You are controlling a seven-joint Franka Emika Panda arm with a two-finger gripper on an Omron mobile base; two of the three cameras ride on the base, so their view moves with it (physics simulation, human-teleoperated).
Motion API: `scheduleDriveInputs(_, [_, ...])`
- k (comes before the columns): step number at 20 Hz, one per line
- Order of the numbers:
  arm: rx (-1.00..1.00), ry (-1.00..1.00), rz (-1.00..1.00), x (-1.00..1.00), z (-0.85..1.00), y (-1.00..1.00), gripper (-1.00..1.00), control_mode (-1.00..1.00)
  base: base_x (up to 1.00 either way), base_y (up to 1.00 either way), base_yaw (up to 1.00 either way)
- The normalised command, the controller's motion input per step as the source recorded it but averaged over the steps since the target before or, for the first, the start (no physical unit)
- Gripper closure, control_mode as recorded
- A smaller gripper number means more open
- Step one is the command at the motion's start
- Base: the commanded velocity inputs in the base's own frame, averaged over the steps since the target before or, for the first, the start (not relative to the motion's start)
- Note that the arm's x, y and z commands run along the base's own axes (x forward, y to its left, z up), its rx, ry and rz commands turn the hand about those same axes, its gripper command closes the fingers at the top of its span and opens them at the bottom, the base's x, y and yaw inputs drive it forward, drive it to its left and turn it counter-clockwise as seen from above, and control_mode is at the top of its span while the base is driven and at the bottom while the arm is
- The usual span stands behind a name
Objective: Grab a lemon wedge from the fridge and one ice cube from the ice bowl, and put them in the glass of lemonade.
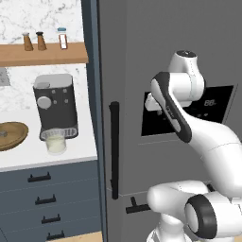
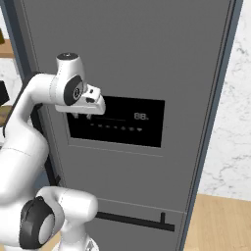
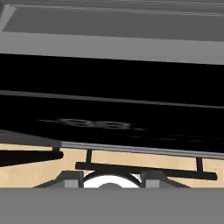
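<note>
Now we face the shut fridge (image 1: 127, 56).
Our gripper (image 2: 81, 116) hangs before its black dispenser panel (image 2: 132, 122), jaws partly apart, empty; handle (image 1: 114, 149) at nine o'clock.

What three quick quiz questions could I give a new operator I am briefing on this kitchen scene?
1. True or false: the fridge door is shut.
2. Which stands directly in front of the coffee machine? A) the glass of lemonade B) a kettle C) a plate
3. Fill in: the end effector hangs in front of the fridge's black ____ panel.

Key: 1 true; 2 A; 3 dispenser
</note>
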Motion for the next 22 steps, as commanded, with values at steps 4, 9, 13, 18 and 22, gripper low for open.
scheduleDriveInputs(4, [0.00, 0.00, 0.00, -0.47, -0.13, 0.00, -1.00, -1.00, 0.00, 0.00, 0.00])
scheduleDriveInputs(9, [0.00, 0.00, -0.01, -0.96, -0.24, -0.04, -1.00, -1.00, 0.00, 0.00, 0.00])
scheduleDriveInputs(13, [0.00, 0.00, -0.02, -0.73, -0.15, -0.05, -1.00, -1.00, 0.00, 0.00, 0.00])
scheduleDriveInputs(18, [0.00, 0.00, -0.01, -0.50, -0.23, 0.00, -1.00, -1.00, 0.00, 0.00, 0.00])
scheduleDriveInputs(22, [0.00, 0.00, 0.00, -0.66, -0.35, 0.02, -1.00, -1.00, 0.00, 0.00, 0.00])
